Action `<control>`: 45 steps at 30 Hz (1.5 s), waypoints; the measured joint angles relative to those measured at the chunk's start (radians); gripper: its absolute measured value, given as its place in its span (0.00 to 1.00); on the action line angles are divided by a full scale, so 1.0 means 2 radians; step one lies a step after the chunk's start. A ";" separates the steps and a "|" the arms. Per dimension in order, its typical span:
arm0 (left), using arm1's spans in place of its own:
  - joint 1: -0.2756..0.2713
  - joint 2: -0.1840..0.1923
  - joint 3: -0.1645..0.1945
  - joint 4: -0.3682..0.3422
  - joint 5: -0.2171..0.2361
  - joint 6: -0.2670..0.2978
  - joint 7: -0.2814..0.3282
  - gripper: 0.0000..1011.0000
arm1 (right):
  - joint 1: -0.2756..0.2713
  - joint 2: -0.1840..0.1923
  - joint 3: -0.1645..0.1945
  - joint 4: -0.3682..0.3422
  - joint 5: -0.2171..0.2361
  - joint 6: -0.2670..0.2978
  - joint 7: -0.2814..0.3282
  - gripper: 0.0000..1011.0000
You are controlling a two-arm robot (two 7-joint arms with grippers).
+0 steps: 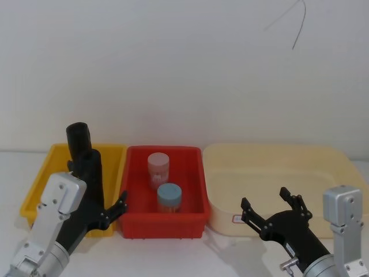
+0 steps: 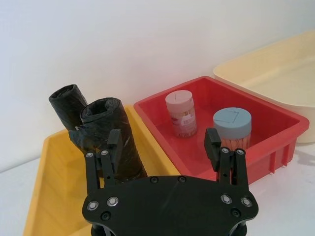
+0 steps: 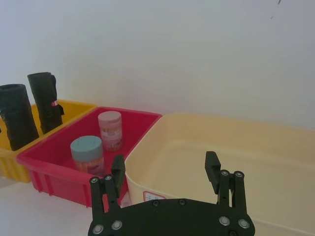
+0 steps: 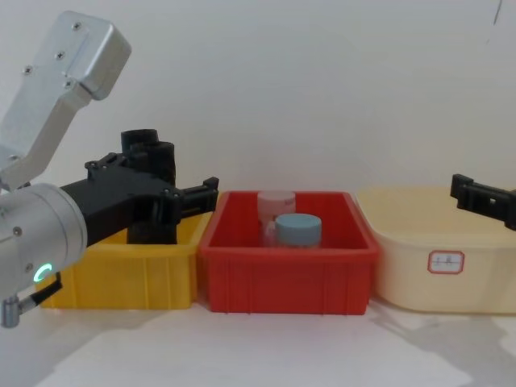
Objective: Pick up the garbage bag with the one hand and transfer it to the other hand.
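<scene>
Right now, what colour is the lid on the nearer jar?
Blue-grey lid, clearest in the left wrist view.

Second roll (image 2: pixel 66 105) crowds garbage bag (image 2: pixel 109 135); overhead seems free.

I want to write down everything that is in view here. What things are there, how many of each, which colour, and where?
yellow bin: 1, yellow, left end of the row
red bin: 1, red, middle
cream bin: 1, cream, right end
garbage bag rolls: 2, black, upright in the yellow bin
pink-lidded jar: 1, pinkish, back of red bin
blue-lidded jar: 1, clear, front of red bin
table: 1, white, under the bins
left gripper: 1, black, open, close to the nearer roll
right gripper: 1, black, open, at the cream bin's near side
</scene>
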 joint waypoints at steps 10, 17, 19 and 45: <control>0.000 0.000 0.000 0.000 0.000 0.000 0.000 0.99 | 0.000 0.000 0.000 0.000 0.000 0.000 0.000 0.99; 0.000 0.000 0.000 0.000 0.000 0.000 0.000 0.99 | 0.000 0.000 0.000 0.000 0.000 0.000 0.000 0.99; 0.000 0.000 0.000 0.000 0.000 0.000 0.000 0.99 | 0.000 0.000 0.000 0.000 0.000 0.000 0.000 0.99; 0.017 0.002 -0.013 -0.015 -0.010 0.019 -0.006 0.99 | 0.000 0.000 0.000 0.000 0.000 0.000 0.000 0.99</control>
